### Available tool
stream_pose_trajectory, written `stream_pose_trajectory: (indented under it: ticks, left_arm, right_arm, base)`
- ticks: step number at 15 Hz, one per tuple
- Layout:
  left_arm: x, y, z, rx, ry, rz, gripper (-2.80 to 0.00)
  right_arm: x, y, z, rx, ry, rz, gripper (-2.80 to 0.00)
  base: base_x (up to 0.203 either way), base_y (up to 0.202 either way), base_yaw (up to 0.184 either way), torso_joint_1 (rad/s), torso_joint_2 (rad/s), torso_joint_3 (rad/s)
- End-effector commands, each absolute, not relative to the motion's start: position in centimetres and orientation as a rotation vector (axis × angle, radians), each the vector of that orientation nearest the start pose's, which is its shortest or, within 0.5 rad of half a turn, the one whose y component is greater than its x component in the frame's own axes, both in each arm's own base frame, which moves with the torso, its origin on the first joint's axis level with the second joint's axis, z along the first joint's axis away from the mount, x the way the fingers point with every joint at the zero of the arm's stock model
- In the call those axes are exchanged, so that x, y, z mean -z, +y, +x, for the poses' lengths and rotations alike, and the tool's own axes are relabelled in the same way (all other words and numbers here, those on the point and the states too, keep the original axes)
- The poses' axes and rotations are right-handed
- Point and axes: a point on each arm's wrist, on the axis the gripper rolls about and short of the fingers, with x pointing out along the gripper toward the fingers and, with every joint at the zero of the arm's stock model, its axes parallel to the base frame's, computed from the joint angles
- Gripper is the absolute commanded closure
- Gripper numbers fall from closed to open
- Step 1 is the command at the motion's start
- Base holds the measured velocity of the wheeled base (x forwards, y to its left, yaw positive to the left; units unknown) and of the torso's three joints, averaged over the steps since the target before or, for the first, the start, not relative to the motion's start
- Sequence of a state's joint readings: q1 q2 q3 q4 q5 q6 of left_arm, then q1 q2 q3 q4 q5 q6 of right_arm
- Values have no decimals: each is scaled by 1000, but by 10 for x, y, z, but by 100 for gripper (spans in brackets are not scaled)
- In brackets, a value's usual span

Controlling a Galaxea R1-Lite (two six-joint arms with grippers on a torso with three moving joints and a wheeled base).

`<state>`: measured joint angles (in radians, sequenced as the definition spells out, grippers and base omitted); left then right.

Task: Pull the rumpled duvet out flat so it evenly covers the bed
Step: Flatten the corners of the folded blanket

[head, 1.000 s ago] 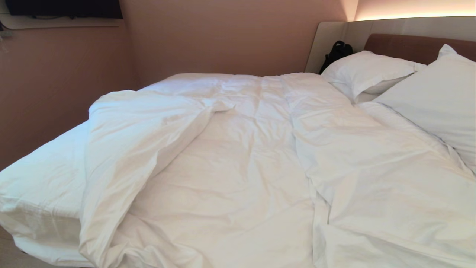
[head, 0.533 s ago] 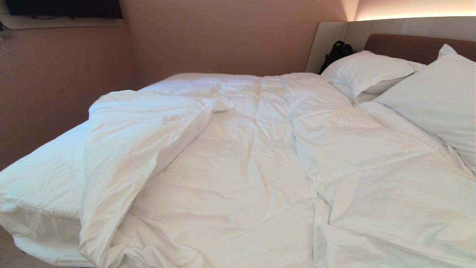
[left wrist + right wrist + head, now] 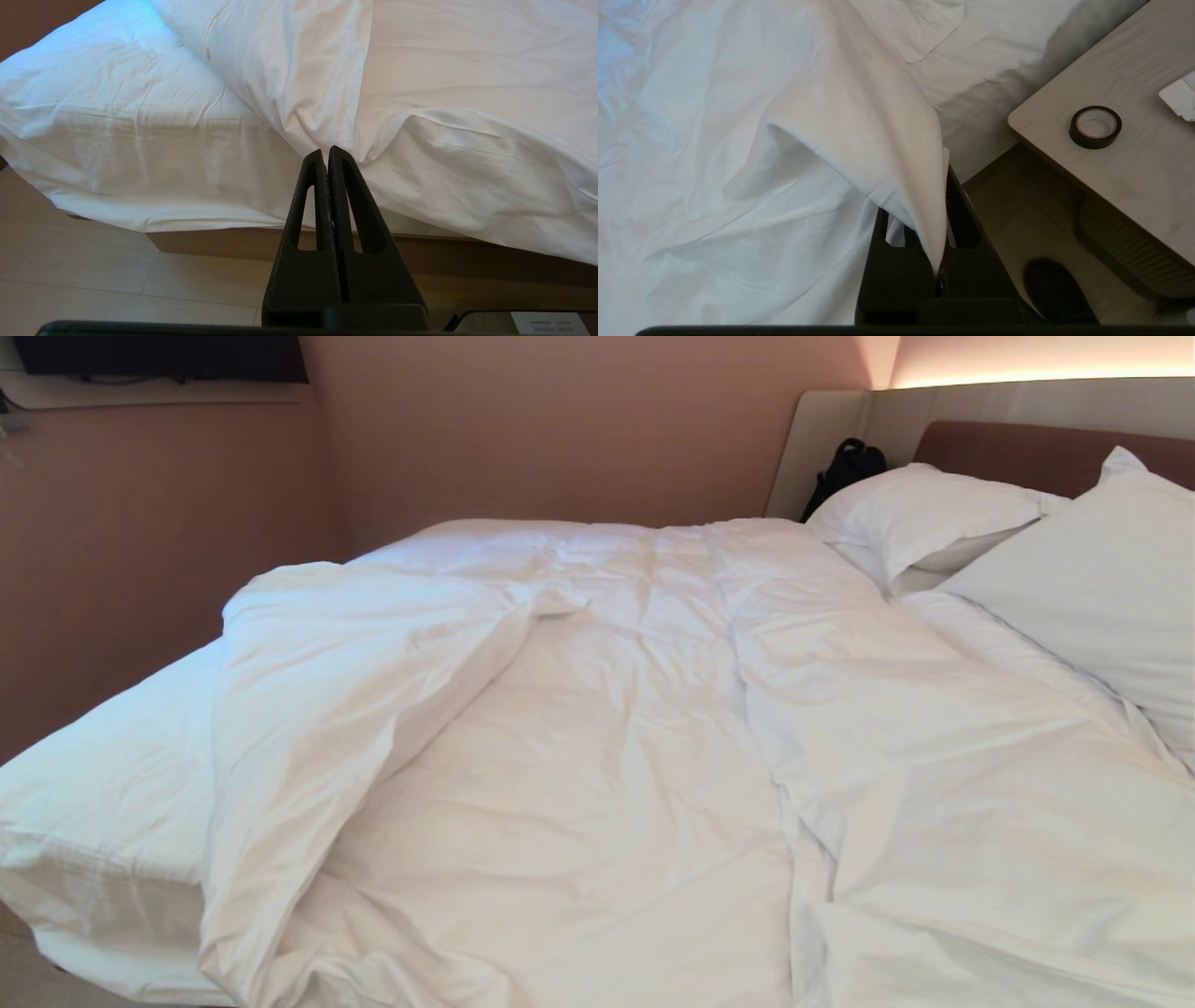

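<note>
The left gripper (image 3: 326, 156) hangs low, fingers pressed together, holding nothing. The right gripper (image 3: 941, 196) is clamped on a fold of the duvet (image 3: 859, 116), which drapes over its fingers. Neither arm shows in the head view.

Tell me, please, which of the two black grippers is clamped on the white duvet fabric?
The right gripper: its fingers are shut on a peaked fold of the puffy white quilted duvet. The left gripper is shut on nothing, poised off the bed's edge.

Two white pillows (image 3: 943, 518) by the headboard, black bag (image 3: 845, 467) behind them, tape roll (image 3: 1095, 126) on wooden side table (image 3: 1134, 154)
</note>
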<state>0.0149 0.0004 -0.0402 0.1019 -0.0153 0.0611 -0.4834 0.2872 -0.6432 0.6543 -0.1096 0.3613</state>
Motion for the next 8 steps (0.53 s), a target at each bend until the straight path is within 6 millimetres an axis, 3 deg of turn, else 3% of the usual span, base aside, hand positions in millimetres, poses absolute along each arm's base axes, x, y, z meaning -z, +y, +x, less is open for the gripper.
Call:
stream_pose_trajectory:
  ticks: [1,8]
  left_arm:
    - [-76,-1,-26,2,64,60,0]
    - [-76,-1,-26,2,64,60,0]
  right_arm:
    - [-186,22,-47,638,191,407,0]
    - [-184,21,-47,649,201,407,0]
  base:
    - [0,0,0,0,0,0]
    - [0,0,0,0,0,0]
